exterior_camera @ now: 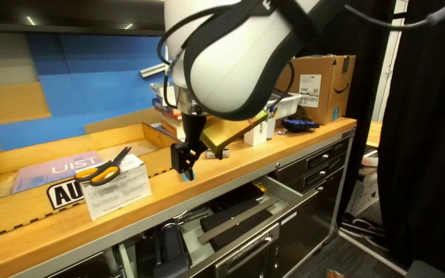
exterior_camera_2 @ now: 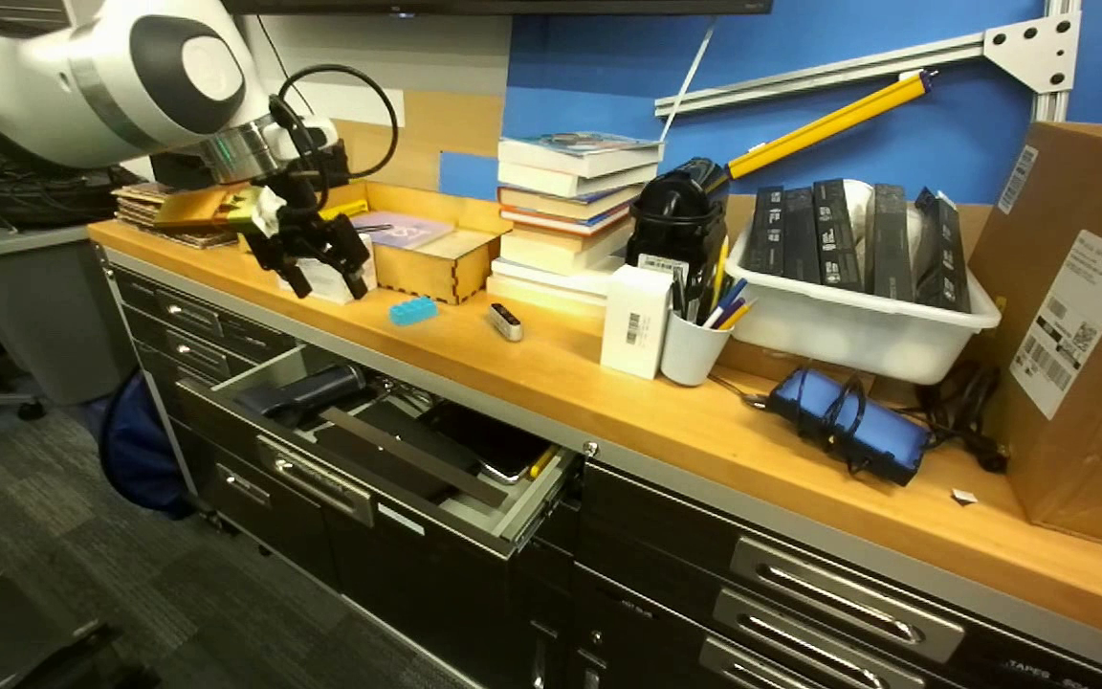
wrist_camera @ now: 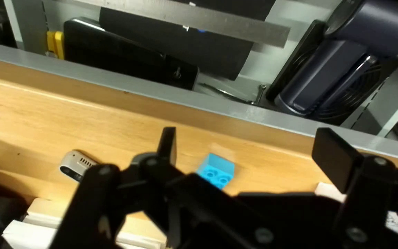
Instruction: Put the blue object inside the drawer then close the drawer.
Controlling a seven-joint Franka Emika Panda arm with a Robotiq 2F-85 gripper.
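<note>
The blue object is a small light-blue toy brick (exterior_camera_2: 413,310) on the wooden worktop, near its front edge. It shows between the jaws in the wrist view (wrist_camera: 218,169), partly covered by the gripper's linkage, and mostly hidden behind a fingertip in an exterior view (exterior_camera: 185,177). My gripper is open and empty in the wrist view (wrist_camera: 250,148); its fingers are wide apart, and the brick lies nearer the left finger. In both exterior views the gripper (exterior_camera: 205,166) (exterior_camera_2: 328,285) hangs above the worktop, apart from the brick. The drawer (exterior_camera_2: 455,550) (exterior_camera: 296,210) below stands pulled open.
The drawer holds a metal ruler (exterior_camera_2: 417,455), a dark heat-gun-like tool (wrist_camera: 327,76) and black flat items. A white box with scissors (exterior_camera: 106,172), a small silver device (exterior_camera_2: 505,322), stacked books (exterior_camera_2: 565,215), a pen cup (exterior_camera_2: 693,349) and a wooden tray (exterior_camera_2: 427,273) stand on the worktop.
</note>
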